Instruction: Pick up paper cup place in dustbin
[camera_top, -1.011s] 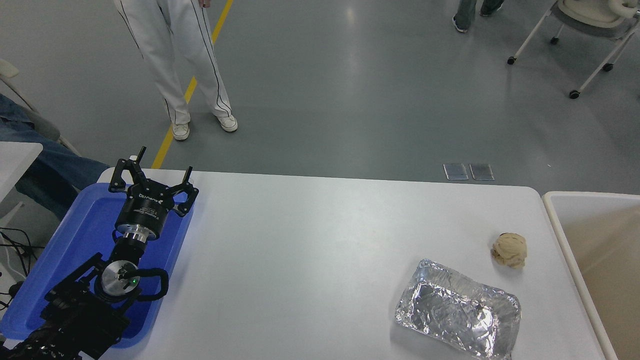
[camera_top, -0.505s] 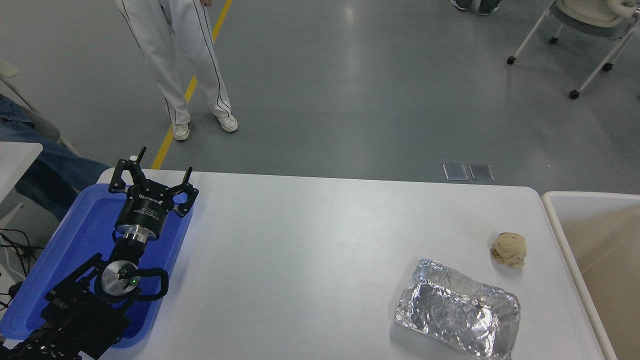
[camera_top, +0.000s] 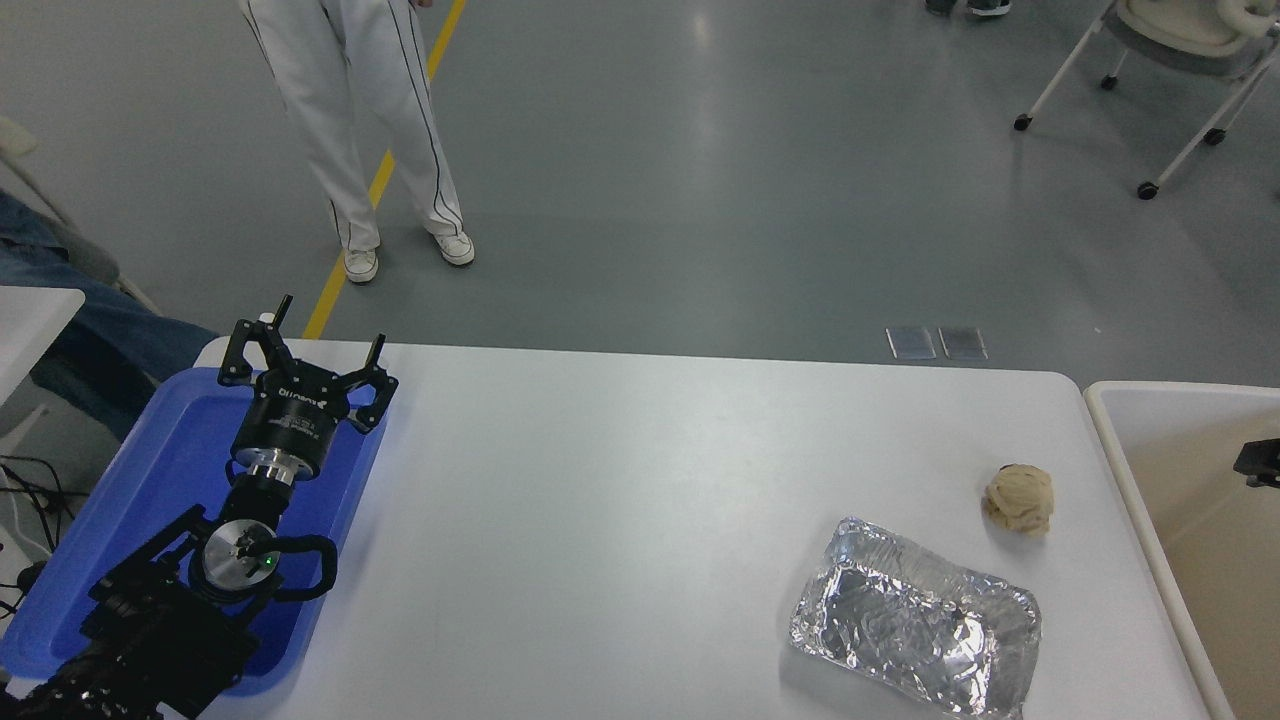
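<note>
The paper cup is not in view. The dustbin (camera_top: 1170, 389), with a white rounded rim and beige inside, stands against the table's right end and is cut off by the picture's edge. A small black part of my right gripper (camera_top: 1260, 462) shows at the right edge, above the inside of the dustbin; I cannot tell how it stands or whether it holds anything. My left gripper (camera_top: 318, 340) is open and empty, parked above the blue tray (camera_top: 170, 450) at the lower left.
A crumpled tan paper ball (camera_top: 1019, 498) lies near the table's right end. A crinkled silver foil tray (camera_top: 915, 630) lies in front of it. A person in white trousers (camera_top: 350, 130) stands beyond the table's far left corner. A wheeled chair (camera_top: 1180, 60) stands at the far right.
A black part of my right arm has come into view at the right edge, over the dustbin. My left arm has not moved.
</note>
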